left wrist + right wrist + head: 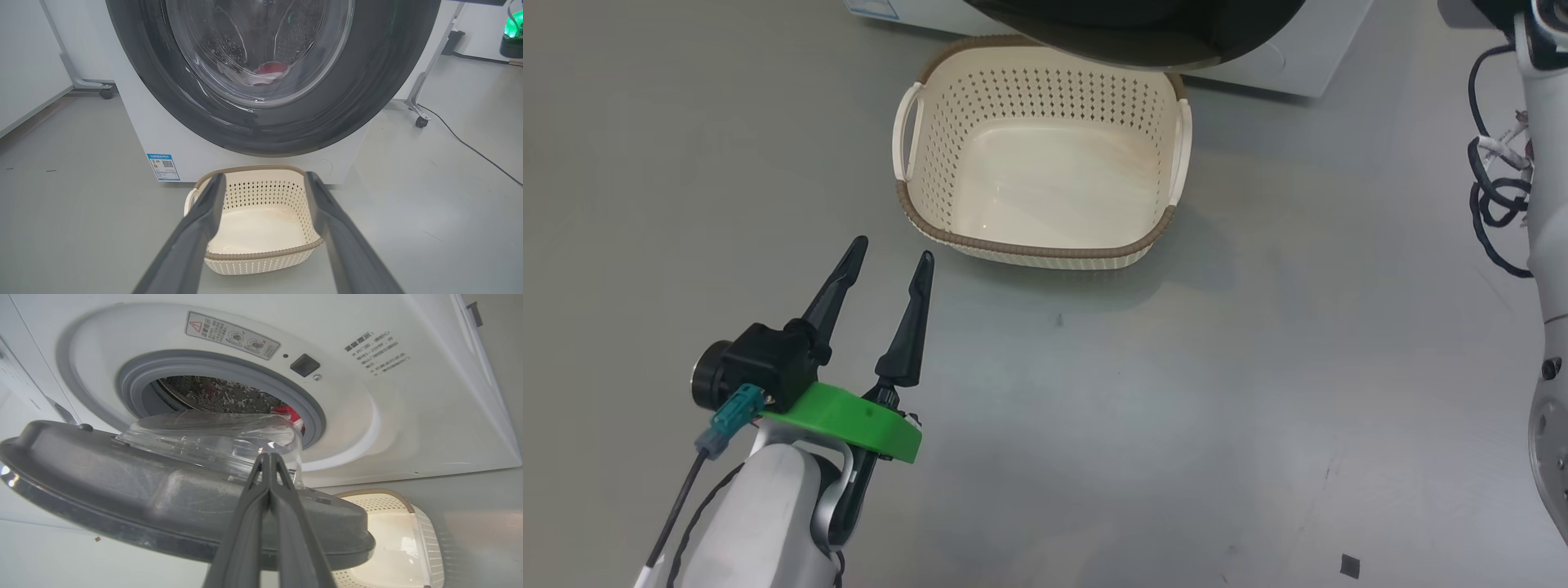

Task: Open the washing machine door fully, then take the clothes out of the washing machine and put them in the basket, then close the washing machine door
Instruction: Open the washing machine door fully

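Wide open, the left gripper hangs over bare floor, fingers aimed at the basket, nothing between them; the basket sits empty on the floor just in front of the washer, its far rim under the door. That door is swung partway out; from the right wrist, its grey inner face and glass bowl stand off from the rubber ring, the drum showing in the gap. Now the right gripper: pinched tight shut, holding nothing, tips up by the door's inner side beside the bowl; whether they touch it, I can't tell. The clothes are in the drum, a red patch past the bowl's edge; through the glass from the left wrist, red and white lie low in the drum.
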Controlling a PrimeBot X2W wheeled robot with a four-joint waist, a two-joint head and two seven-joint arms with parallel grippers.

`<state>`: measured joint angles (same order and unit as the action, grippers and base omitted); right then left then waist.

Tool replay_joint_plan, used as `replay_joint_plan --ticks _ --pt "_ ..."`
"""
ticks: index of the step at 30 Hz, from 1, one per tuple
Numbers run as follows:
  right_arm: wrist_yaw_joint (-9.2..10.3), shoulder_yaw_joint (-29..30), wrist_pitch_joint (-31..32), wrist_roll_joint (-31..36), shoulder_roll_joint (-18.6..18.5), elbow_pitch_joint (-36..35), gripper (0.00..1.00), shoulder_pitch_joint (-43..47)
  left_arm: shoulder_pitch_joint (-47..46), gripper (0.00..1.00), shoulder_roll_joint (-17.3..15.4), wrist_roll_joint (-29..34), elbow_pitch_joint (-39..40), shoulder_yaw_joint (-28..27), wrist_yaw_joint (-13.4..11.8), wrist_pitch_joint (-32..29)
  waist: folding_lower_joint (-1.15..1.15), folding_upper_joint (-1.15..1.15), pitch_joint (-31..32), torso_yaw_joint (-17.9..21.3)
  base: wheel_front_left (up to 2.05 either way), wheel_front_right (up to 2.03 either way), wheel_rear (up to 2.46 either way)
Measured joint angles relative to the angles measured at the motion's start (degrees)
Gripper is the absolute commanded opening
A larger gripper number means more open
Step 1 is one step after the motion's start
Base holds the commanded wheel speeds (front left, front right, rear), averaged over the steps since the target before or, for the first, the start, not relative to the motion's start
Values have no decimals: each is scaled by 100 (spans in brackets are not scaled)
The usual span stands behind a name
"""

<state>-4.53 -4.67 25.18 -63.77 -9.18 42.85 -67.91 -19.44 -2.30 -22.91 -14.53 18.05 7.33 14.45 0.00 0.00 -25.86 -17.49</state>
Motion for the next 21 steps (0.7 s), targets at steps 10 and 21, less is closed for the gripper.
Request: replay_joint_plan --ticks 10,21 --pt "-196 -1074 -614 1415 -511 -354 0 764 201 100 -52 102 -53 -136 0 -1 0 0 449 254 0 0 0" --pt "-243 -1523 -1594 2106 -700 -972 0 1857 438 100 -59 146 176 -309 0 -1 0 0 948 568 0 0 0"
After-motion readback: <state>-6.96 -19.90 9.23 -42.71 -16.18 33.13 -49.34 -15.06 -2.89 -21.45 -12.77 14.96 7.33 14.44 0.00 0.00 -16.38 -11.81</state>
